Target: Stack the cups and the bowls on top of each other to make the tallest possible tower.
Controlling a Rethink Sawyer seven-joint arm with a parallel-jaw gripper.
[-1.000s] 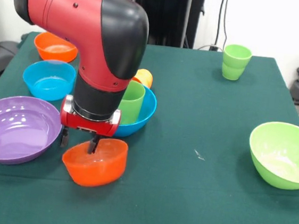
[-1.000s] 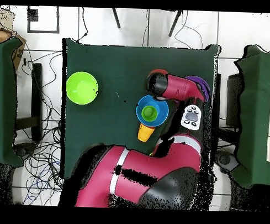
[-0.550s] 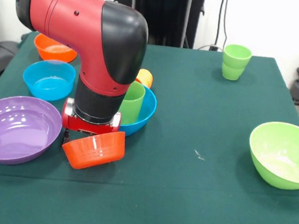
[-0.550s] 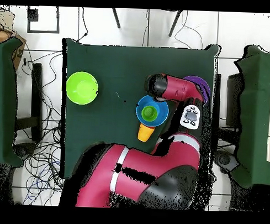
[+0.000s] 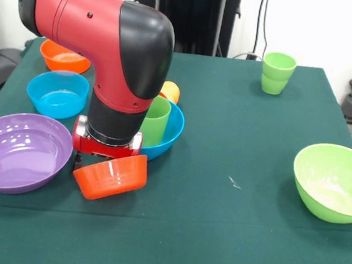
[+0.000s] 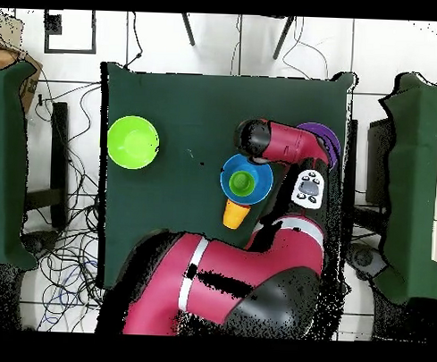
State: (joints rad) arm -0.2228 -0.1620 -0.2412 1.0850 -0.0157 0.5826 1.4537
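My gripper (image 5: 94, 165) is open at a small orange bowl (image 5: 111, 177), which rests tilted on the cloth, right of the purple bowl (image 5: 16, 151). Behind it, a green cup (image 5: 156, 120) stands inside a blue bowl (image 5: 171, 130), and an orange cup (image 5: 169, 91) lies at that bowl's far side. In the overhead view the arm's wrist covers the gripper and the tilted bowl, while the blue bowl (image 6: 260, 170), green cup (image 6: 243, 182) and orange cup (image 6: 234, 213) show.
A light blue bowl (image 5: 57, 93) and another orange bowl (image 5: 64, 55) sit at the back left. Two nested green cups (image 5: 277, 73) stand at the back right. A lime green bowl (image 5: 332, 181) rests near the right edge, also the lime green bowl (image 6: 132, 141) from overhead.
A second ago the orange bowl sat tilted on the cloth with my fingers over its rim. It has since shifted. Nothing has moved in the last half second.
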